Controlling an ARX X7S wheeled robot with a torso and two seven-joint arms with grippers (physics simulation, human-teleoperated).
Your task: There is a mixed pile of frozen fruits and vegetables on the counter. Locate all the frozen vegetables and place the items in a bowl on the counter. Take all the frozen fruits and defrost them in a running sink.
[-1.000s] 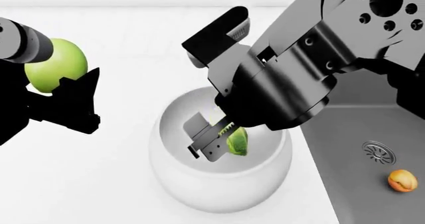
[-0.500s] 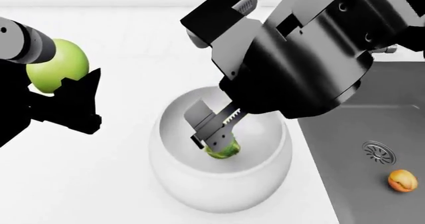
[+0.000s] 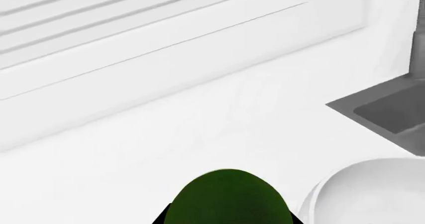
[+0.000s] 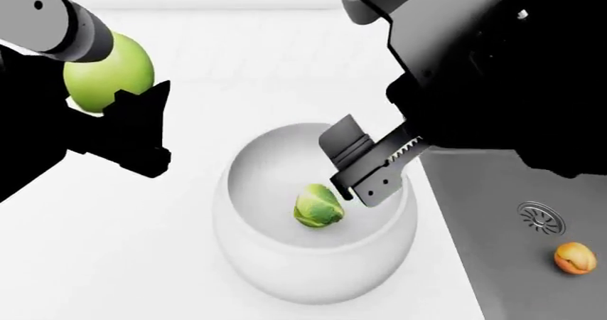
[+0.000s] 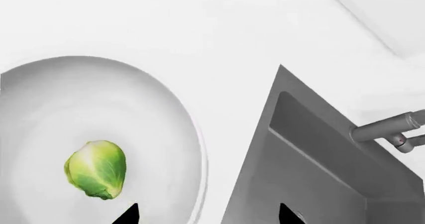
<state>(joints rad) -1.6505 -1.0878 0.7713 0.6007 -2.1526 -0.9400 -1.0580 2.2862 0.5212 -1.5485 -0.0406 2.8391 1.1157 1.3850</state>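
Head view: smooth white countertop (image 4: 142, 263) carrying a large white bulbous bowl (image 4: 246, 252), with a dark grey rectangular sink basin (image 4: 531, 277) set into the surface just beside it. The right pincer (image 4: 353, 165) hangs over the bowl, released and empty; the leafy pale-green sprout (image 4: 319, 205) lies on the bowl floor just below its fingertips. The left pincer (image 4: 119, 110), clear of the bowl, is clenched on the smooth lime-green ball (image 4: 114, 70). A small orange-yellow ball (image 4: 575, 257) rests in the basin near the round metal drain (image 4: 541, 217). Right wrist view: grey square-profile faucet (image 5: 388, 129) beyond the basin.
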